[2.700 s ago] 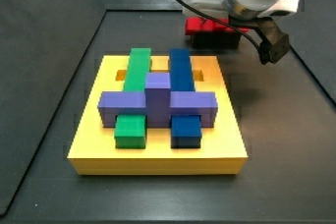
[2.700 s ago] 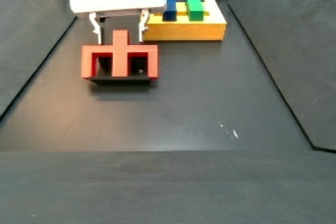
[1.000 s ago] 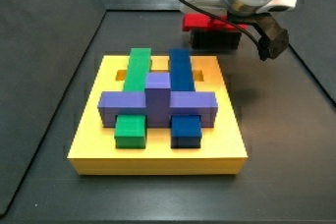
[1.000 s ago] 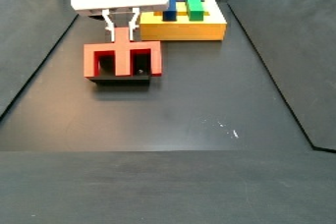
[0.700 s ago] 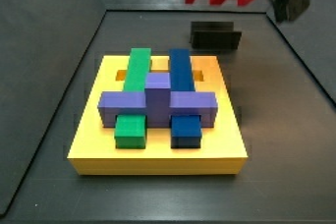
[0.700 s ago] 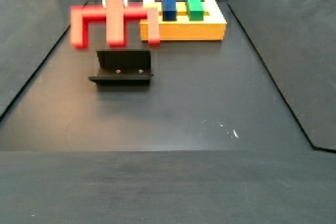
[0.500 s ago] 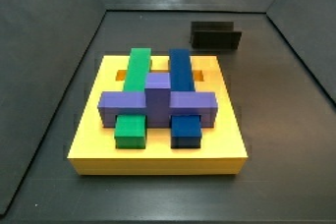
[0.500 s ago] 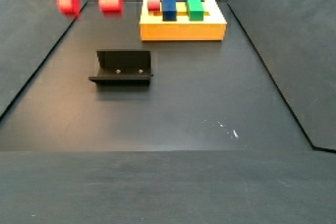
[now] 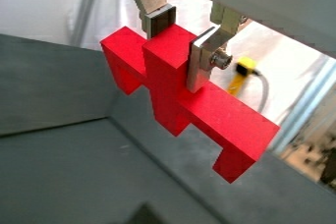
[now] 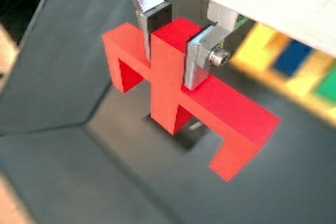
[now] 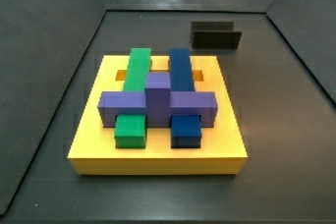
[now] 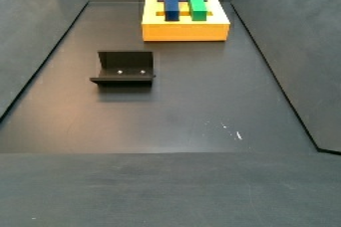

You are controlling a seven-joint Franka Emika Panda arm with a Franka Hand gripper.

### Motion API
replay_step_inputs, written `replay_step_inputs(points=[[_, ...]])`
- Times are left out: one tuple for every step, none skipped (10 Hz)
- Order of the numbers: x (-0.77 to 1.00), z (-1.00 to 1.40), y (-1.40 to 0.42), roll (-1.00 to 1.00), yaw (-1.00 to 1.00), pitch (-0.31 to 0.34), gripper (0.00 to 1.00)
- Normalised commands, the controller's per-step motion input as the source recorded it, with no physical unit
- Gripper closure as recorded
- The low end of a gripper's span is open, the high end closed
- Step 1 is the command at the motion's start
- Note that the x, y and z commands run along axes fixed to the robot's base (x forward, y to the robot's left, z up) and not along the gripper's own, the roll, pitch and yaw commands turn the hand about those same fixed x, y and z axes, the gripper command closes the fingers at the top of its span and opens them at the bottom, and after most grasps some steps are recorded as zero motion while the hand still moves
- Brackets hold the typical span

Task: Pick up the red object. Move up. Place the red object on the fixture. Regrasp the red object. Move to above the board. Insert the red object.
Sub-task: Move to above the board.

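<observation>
In both wrist views my gripper [image 9: 180, 41] [image 10: 176, 43] is shut on the centre stub of the red object [image 9: 197, 105] [image 10: 171, 83]. The piece hangs in the air, its bar crosswise between the silver fingers. Neither the gripper nor the red object shows in either side view. The fixture [image 11: 217, 37] [image 12: 124, 69] stands bare on the dark floor. The yellow board [image 11: 92, 141] [image 12: 186, 32] lies apart from it, and in a wrist view its blurred colours [image 10: 282, 56] show beyond the held piece.
On the board sit a green block [image 11: 137, 66], a blue block [image 11: 180, 66] and a purple cross-shaped block [image 11: 157, 100]. Dark sloping walls [image 12: 40, 62] ring the floor. Open floor [image 12: 200, 121] lies between the fixture and the near edge.
The gripper closed on the red object resting on the fixture, lifted it off and rose out of both side views. The fixture is left bare.
</observation>
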Motion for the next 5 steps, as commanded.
replay_step_inputs(points=[[-1.03, 0.17, -1.4, -1.0, 0.01, 0.007, 1.0], [-1.02, 0.19, -1.4, -1.0, 0.01, 0.005, 1.0], [-1.06, 0.18, -1.4, -1.0, 0.02, -0.007, 1.0], [-0.6, 0.08, -0.76, -1.0, 0.02, -0.008, 1.0], [-0.23, 0.02, -0.23, -1.0, 0.02, -0.025, 1.0]])
